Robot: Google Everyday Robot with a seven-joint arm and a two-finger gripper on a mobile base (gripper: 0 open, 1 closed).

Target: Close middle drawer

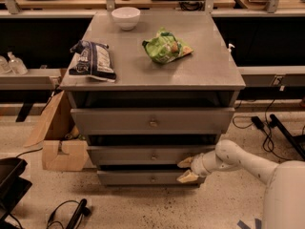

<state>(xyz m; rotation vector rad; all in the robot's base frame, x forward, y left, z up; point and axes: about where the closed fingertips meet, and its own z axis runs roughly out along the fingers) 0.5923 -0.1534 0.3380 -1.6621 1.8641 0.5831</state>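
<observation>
The grey cabinet has three drawer fronts, each pulled out a little. The middle drawer is the mid-sized front with a small brass knob, below the taller top drawer and above the smallest bottom drawer. My gripper is at the right end of the lower fronts, with its tan fingers spread apart and empty. The upper finger is at the lower right edge of the middle drawer front. The lower finger lies against the bottom drawer front. My white arm reaches in from the right.
On the cabinet top are a white bowl, a dark snack bag and a green chip bag. A cardboard box stands at the left of the cabinet. Cables lie on the floor at the right, and a black object at the lower left.
</observation>
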